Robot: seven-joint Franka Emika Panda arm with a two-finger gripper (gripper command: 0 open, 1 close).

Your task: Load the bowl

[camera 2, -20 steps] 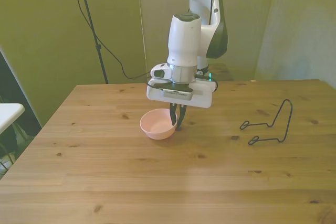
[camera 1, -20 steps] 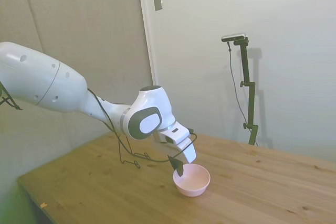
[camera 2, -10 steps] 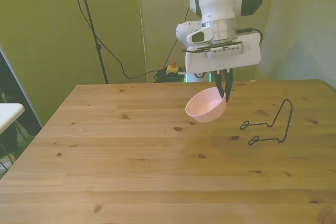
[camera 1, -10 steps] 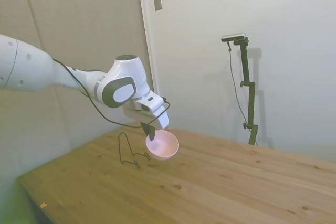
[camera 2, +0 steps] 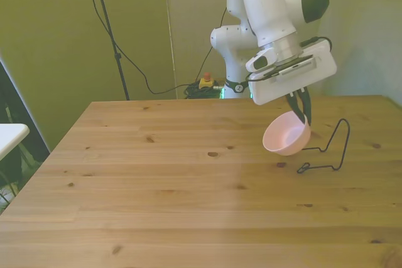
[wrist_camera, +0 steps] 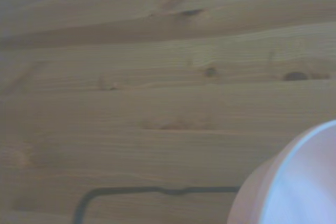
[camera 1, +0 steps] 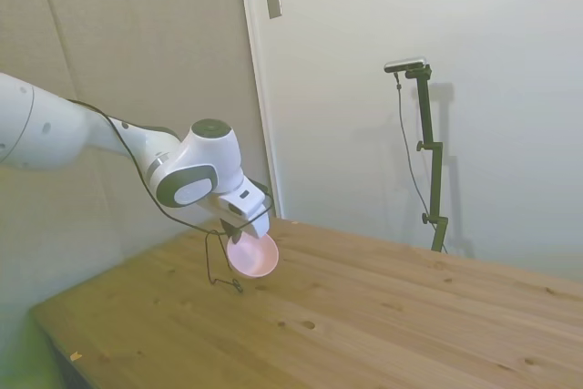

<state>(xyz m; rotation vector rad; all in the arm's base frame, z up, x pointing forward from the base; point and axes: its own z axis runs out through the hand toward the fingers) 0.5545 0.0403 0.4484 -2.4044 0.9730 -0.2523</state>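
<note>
Carrying: 1 bowl (camera 2: 286,136) pinched by its rim in gripper (camera 2: 306,115); best lowered tilted, gently, into wire rack (camera 2: 326,150).

Bowl (wrist_camera: 294,182) cut off at wrist view's edge, blurred.

The white arm reaches out above the table, wrist tilted, its gripper (camera 2: 304,112) clamped shut

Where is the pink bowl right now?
The bowl hangs tilted above the table, held by its rim in the gripper, toward the front view's right, just beside the black wire stand.
</note>
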